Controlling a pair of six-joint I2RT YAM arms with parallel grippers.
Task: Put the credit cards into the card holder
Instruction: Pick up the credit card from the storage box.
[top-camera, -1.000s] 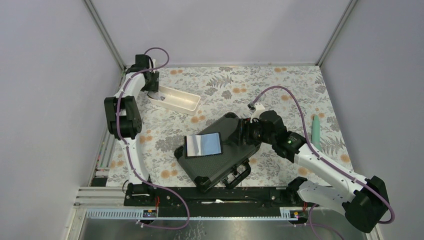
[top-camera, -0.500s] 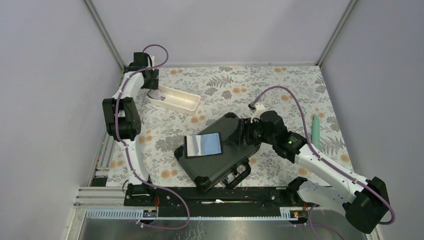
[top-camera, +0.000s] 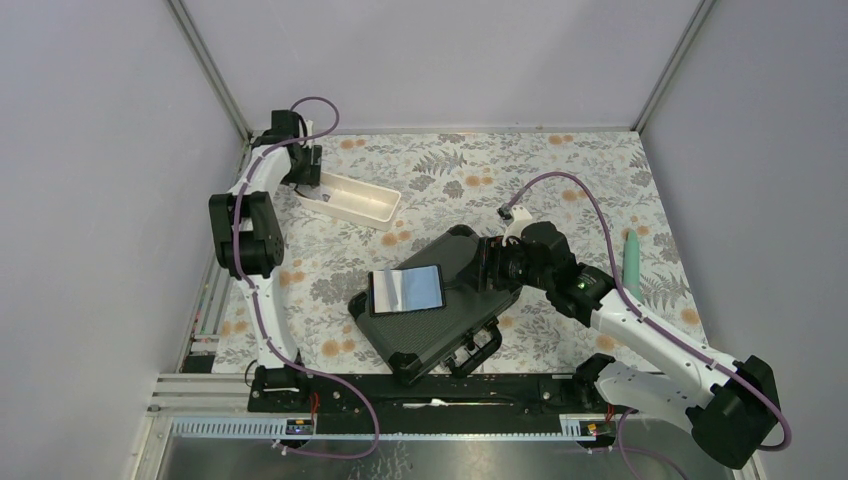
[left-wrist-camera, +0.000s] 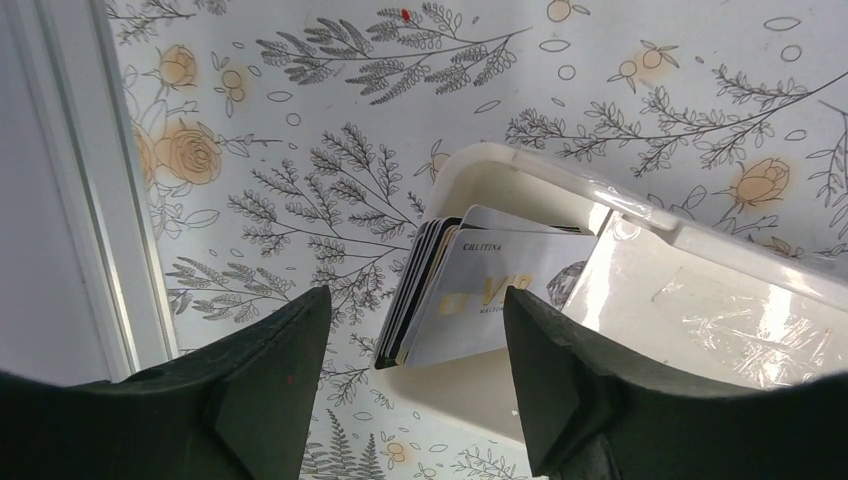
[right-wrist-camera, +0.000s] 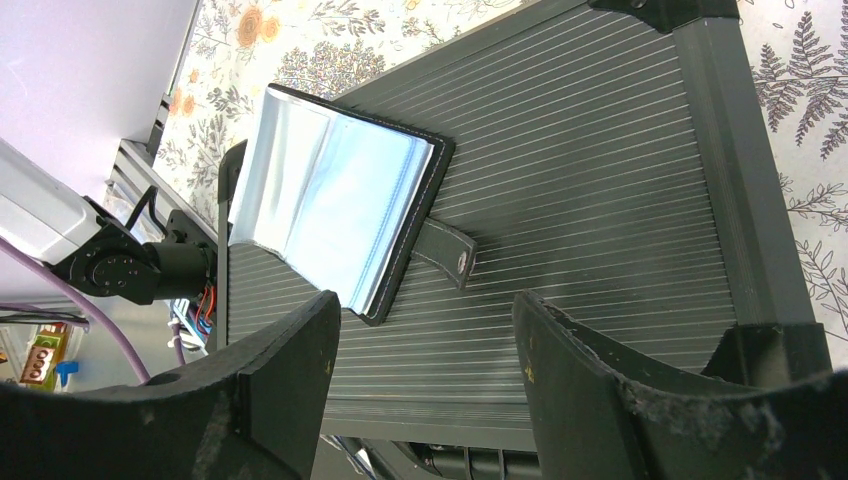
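Note:
A stack of credit cards (left-wrist-camera: 480, 295) leans on edge inside the left end of a long white tray (left-wrist-camera: 690, 290), a pale card with gold print in front. My left gripper (left-wrist-camera: 415, 320) is open and empty above them; in the top view it (top-camera: 303, 180) is at the tray's left end (top-camera: 352, 198). The card holder (top-camera: 407, 289) lies open on a large black hard case (top-camera: 470, 262), its grey-blue inside up and snap tab (right-wrist-camera: 447, 249) to the right; the right wrist view shows it (right-wrist-camera: 330, 200) too. My right gripper (right-wrist-camera: 425, 320) is open and empty over the case, right of the holder.
A pale green pen-like object (top-camera: 631, 262) lies at the table's right side. The case's handle (top-camera: 478, 352) points toward the near edge. A metal frame rail (left-wrist-camera: 80, 200) borders the table on the left, close to my left gripper.
My left wrist shifted slightly near the tray's left end, ending about where it started. The right arm, case and holder have not moved.

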